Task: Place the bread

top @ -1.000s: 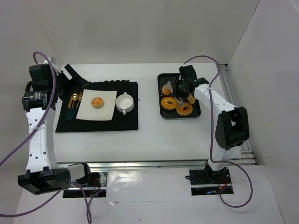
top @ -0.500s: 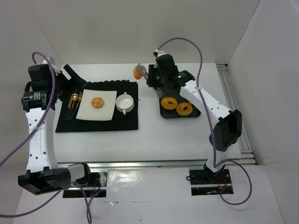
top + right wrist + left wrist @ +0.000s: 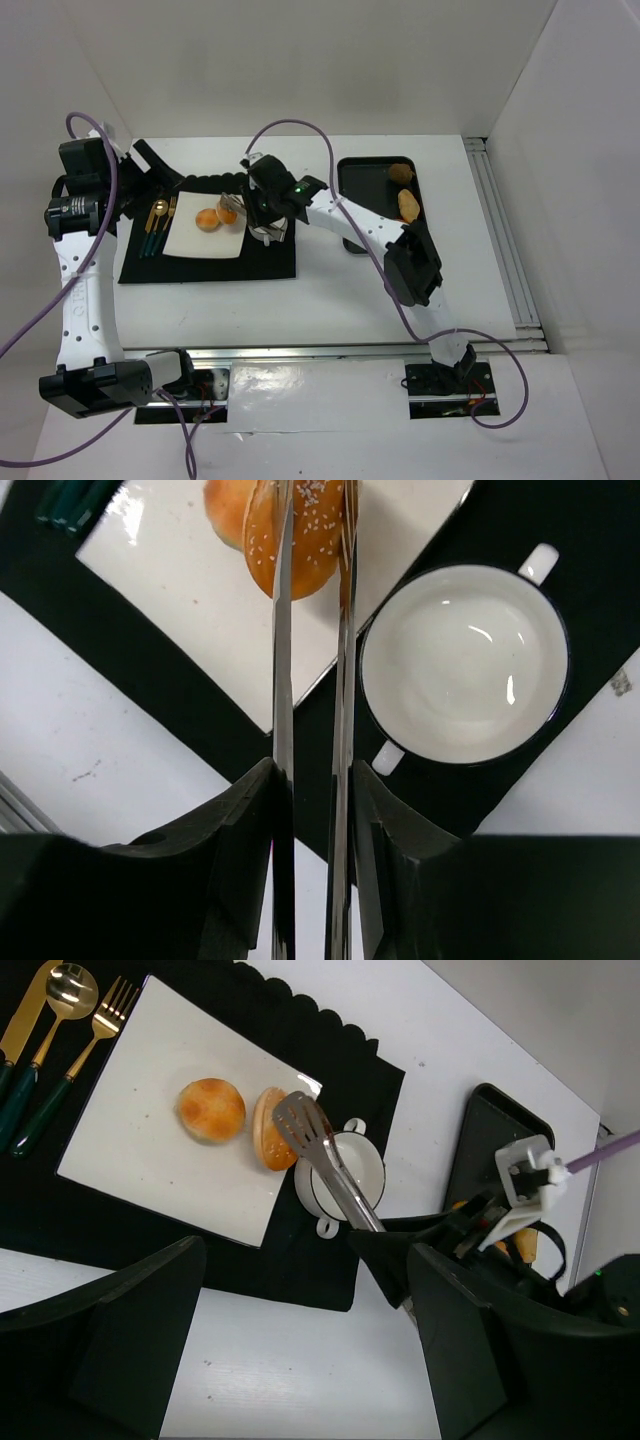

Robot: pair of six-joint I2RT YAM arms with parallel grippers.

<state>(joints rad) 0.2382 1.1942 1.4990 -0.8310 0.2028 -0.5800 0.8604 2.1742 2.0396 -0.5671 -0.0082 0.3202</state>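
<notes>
Two arm bases sit at the near edge of the white table (image 3: 330, 300). Just beyond them on the left side lies a black cloth placemat with a scalloped far edge (image 3: 270, 255), and on it rests a white square plate (image 3: 190, 240).

The right arm reaches across from its base toward this plate. The right fingers (image 3: 240, 850) are clamped on a pair of long metal tongs (image 3: 330, 1165), whose blades pass over a white round cup with two small handles (image 3: 465, 675). The cup stands on the placemat just beside the plate's right edge.

The tips of the tongs are closed on a sesame-topped orange bread roll (image 3: 310, 535). It is turned on its edge above the plate's right side; whether it touches the plate I cannot tell. Just to its left, a golden-brown round bread roll (image 3: 211, 1109) lies flat near the middle of the plate.

Left of the plate, gold cutlery with dark green handles (image 3: 72, 978) lies on the placemat.

The left fingers (image 3: 110, 1330) stand wide apart with nothing between them, raised over the placemat's left side.

Farther right, a black rectangular tray (image 3: 365, 175) sits on the table, well apart from the placemat. Two brownish pieces (image 3: 408, 205) lie along its right side, too small to identify.
</notes>
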